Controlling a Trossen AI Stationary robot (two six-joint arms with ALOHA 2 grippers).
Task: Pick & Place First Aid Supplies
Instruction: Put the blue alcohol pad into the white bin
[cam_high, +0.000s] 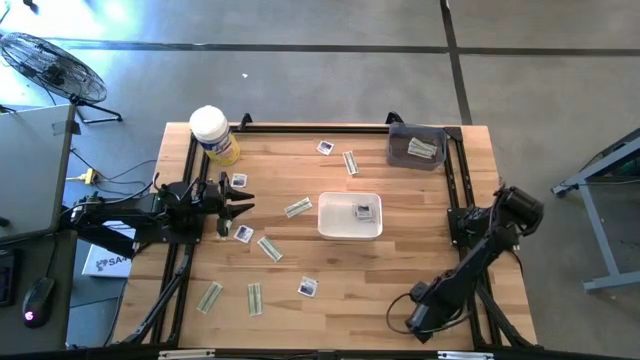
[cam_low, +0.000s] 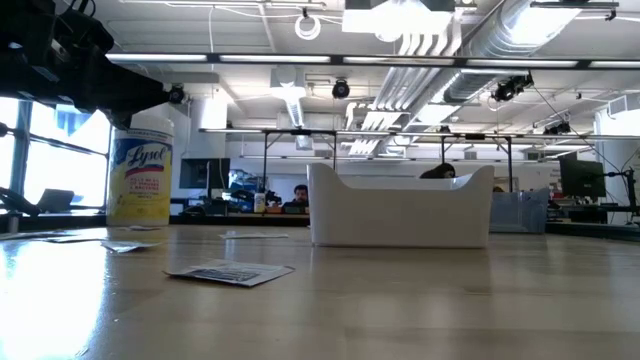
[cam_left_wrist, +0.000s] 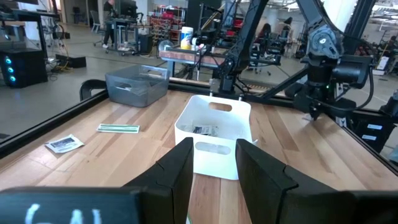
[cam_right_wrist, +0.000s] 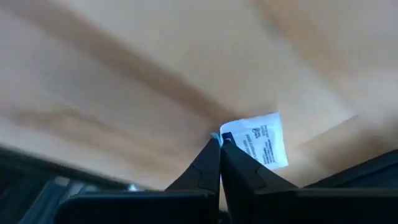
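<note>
Lying scattered over the tabletop are the first aid supplies, some inside the white tray. The right tool is pinched together beside a square packet; the left tool is held apart.

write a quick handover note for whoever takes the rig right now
Left end effector: open, empty, over the table's left side.
Right end effector: shut, seemingly pinching the corner of a white packet low over the wood.
Done: at least one packet lies in the white tray; strips sit in the grey bin.
Left: about nine loose packets scattered on the table.
</note>
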